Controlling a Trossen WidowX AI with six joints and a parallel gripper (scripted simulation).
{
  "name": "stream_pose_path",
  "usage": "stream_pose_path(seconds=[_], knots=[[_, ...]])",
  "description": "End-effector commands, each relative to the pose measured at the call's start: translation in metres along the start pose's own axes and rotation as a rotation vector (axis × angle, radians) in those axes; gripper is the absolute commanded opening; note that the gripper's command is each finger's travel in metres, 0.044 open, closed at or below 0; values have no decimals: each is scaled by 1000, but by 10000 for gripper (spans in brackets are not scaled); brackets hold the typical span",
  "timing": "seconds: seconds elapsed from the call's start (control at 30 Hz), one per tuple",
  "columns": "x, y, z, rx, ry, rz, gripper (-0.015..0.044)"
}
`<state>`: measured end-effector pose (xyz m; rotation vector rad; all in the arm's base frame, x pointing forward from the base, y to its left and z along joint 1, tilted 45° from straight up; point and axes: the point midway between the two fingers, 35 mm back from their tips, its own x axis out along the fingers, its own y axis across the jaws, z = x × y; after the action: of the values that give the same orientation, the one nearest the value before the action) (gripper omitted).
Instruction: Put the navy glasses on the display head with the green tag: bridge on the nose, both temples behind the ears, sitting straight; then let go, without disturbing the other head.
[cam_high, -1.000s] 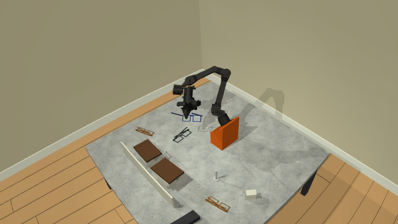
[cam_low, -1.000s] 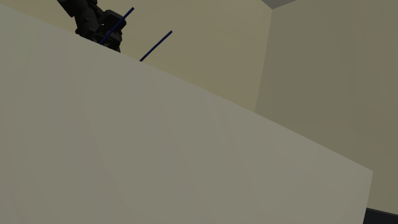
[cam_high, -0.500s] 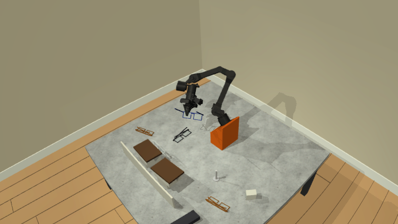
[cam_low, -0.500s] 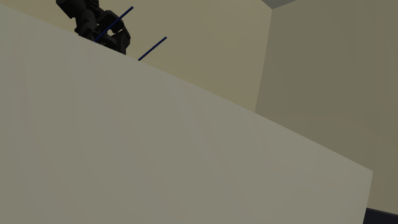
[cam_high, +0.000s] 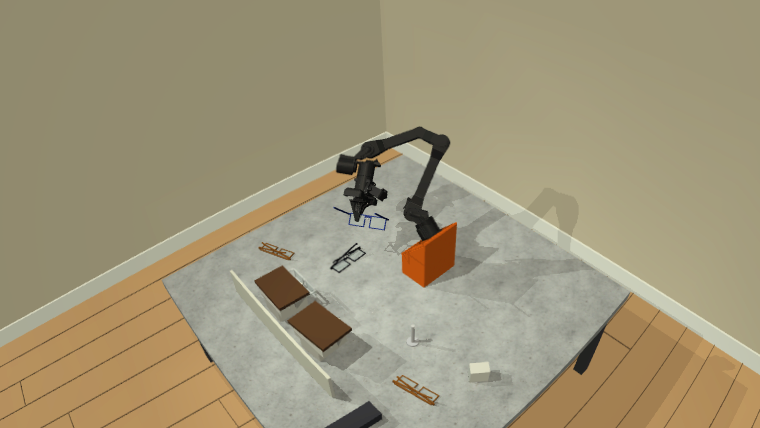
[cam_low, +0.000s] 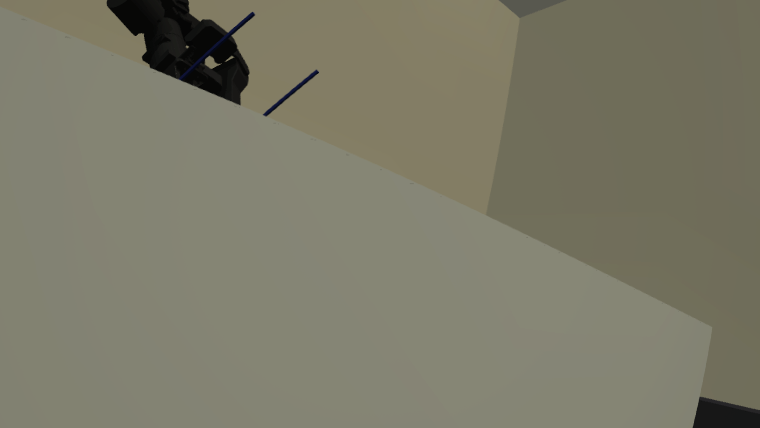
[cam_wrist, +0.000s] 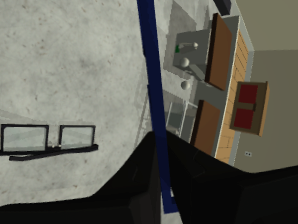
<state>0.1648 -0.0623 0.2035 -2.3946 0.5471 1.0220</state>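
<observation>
My gripper (cam_high: 357, 219) (cam_wrist: 157, 137) is shut on one temple of the navy glasses (cam_high: 377, 229) (cam_low: 291, 92) (cam_wrist: 154, 75), holding them above the table behind the black pair. Their temples are unfolded, and both lens rims show in the top view. In the exterior view a pale panel hides the fingertips and rims. In the wrist view a green tag (cam_wrist: 177, 49) shows on the grey stand under a brown top (cam_wrist: 220, 50) (cam_high: 319, 325). A second brown top (cam_wrist: 205, 127) (cam_high: 281, 287) is beside it. The head shapes are too small and partly hidden to judge.
Black glasses (cam_high: 345, 257) (cam_wrist: 75, 150) lie below the gripper. Orange glasses lie at left and front. A long cream wall (cam_high: 281, 333) runs along the front-left side of the brown tops. An orange block (cam_high: 440, 256) stands by the arm's base. A small post (cam_high: 412, 333) and cream block (cam_high: 479, 372) stand front right.
</observation>
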Motion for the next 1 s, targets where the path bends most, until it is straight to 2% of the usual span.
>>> stream_pose_path(seconds=[0.0, 0.37, 0.97], knots=[[0, 0, 0, 3, 2, 0, 0], [21, -1, -1, 112, -92, 68, 0], [73, -12, 8, 304, -222, 305, 0]])
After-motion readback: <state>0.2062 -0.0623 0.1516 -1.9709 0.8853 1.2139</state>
